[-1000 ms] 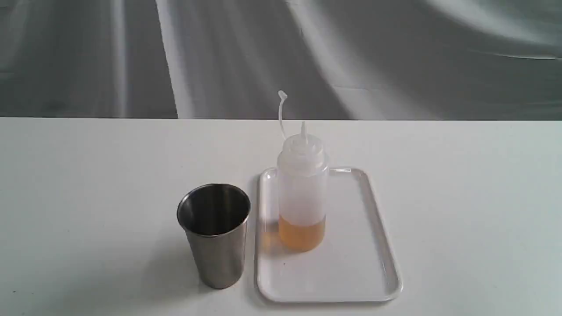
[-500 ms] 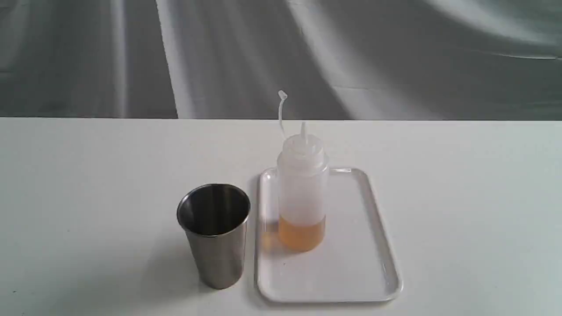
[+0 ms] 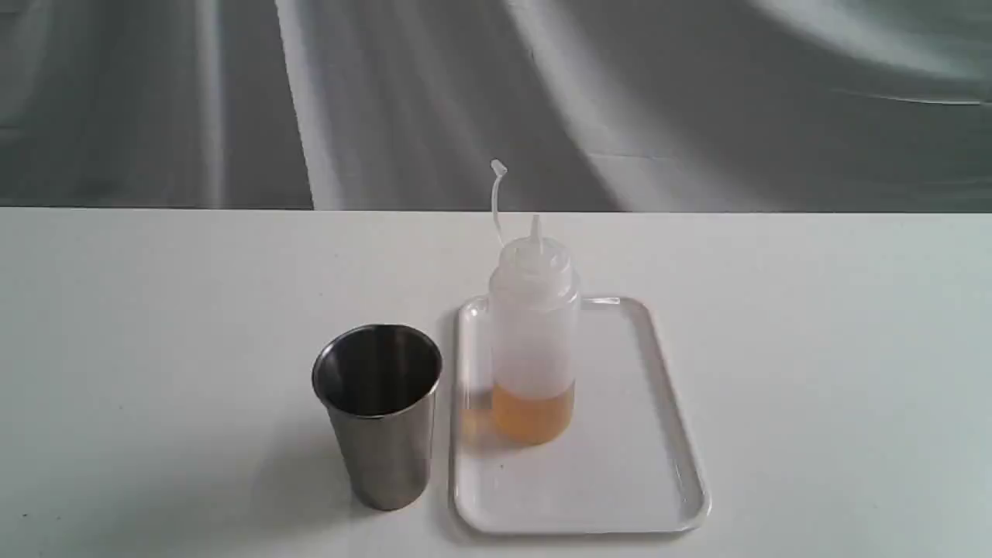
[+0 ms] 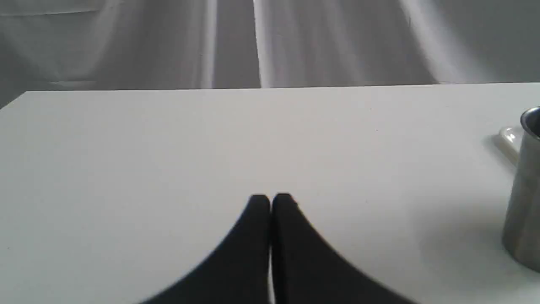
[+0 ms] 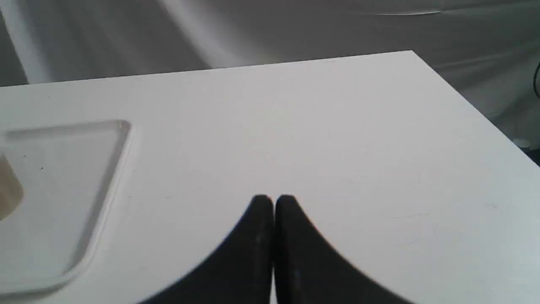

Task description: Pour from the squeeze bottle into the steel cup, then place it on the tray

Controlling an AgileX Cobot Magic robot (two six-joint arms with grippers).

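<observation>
The squeeze bottle (image 3: 533, 341) stands upright on the white tray (image 3: 643, 480), with amber liquid in its lower part and its cap strap sticking up. Just left of the tray stands the steel cup (image 3: 380, 415), upright on the table. Neither arm shows in the exterior view. My left gripper (image 4: 271, 199) is shut and empty over bare table, with the steel cup (image 4: 523, 194) off at that view's edge. My right gripper (image 5: 274, 200) is also shut and empty, well apart from the tray (image 5: 101, 169); only a sliver of the bottle's base (image 5: 8, 190) shows there.
The white table (image 3: 814, 325) ends at a far edge before a grey draped backdrop. In the right wrist view the table's corner and side edge (image 5: 464, 97) lie well off to the right.
</observation>
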